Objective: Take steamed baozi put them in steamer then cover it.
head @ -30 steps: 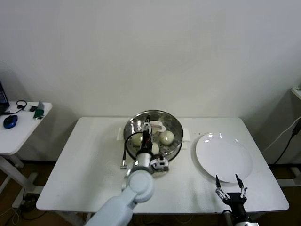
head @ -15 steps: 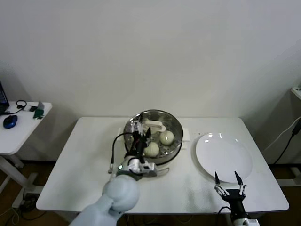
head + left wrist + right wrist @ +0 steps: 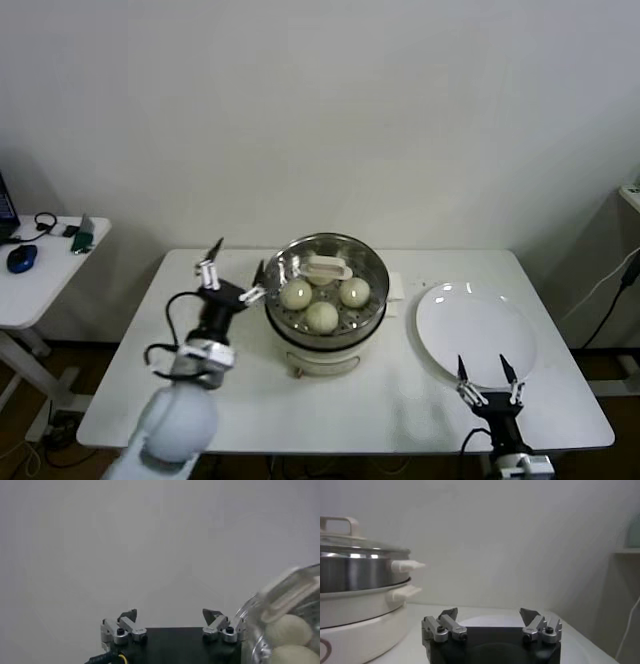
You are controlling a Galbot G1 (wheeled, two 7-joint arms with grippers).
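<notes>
Left gripper (image 3: 231,275), fingers spread wide and empty, hangs just beside the shiny round steel steamer (image 3: 326,330). Its clear glass white-handled cover (image 3: 327,267) sits on, off-white round baozi (image 3: 321,316) inside. The task looks complete; next, withdraw. Right gripper (image 3: 486,378) idles with fingers apart over the white bench (image 3: 180,350).

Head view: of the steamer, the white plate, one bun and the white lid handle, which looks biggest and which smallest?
Largest to smallest in the head view:
1. Steamer and white plate: too alike to rank.
2. One bun, seen through the glass lid.
3. Lid handle, slightly smaller than the bun; it sits higher, nearer the camera, so this is unsure.
</notes>
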